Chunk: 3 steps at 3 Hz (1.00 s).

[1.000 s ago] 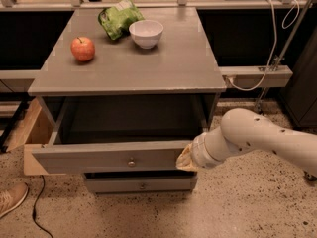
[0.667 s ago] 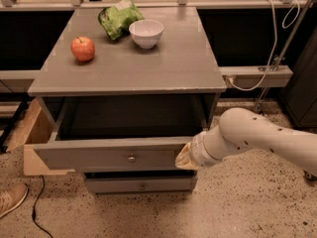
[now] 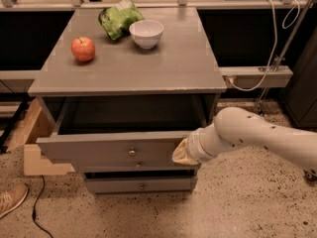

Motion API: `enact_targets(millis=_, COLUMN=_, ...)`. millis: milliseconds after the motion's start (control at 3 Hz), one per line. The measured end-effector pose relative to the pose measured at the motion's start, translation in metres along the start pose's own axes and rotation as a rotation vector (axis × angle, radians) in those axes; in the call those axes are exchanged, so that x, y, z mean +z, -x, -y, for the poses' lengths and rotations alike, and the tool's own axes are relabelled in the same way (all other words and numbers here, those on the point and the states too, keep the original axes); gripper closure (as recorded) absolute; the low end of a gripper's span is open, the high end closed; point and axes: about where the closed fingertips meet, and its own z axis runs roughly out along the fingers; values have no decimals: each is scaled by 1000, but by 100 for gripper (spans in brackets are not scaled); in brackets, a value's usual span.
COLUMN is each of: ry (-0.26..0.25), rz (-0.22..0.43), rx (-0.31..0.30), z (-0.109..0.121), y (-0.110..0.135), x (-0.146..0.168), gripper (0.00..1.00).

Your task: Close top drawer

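The top drawer (image 3: pixel 111 151) of the grey cabinet (image 3: pixel 129 71) stands pulled out toward me. Its wide flat front carries a small round metal knob (image 3: pixel 132 152), and its deep box is dark and looks empty. My gripper (image 3: pixel 184 153) is at the right end of the drawer front, pressed against it, with the white arm (image 3: pixel 257 138) reaching in from the right. The gripper's end is shut against the drawer front.
On the cabinet top sit a red apple (image 3: pixel 83 49), a white bowl (image 3: pixel 146 33) and a green chip bag (image 3: pixel 118 18). Lower grey drawer fronts (image 3: pixel 141 185) sit below. A wooden box (image 3: pixel 34 143) stands at the left, a shoe (image 3: pixel 11 198) and a cable on the floor.
The top drawer has slid a little way back into the cabinet, and my gripper has moved with it at its right end.
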Motion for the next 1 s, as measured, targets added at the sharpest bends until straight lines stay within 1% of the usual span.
enact_targets(millis=333, ry=-58, rz=-4, rx=17, z=18, y=3, x=5, gripper=100)
enact_targets(millis=667, ry=-97, rz=-8, rx=30, z=29, y=5, x=7, gripper=100)
enact_targets(millis=1000, ry=-184, rz=-11, rx=68, z=55, y=7, x=10, gripper=100)
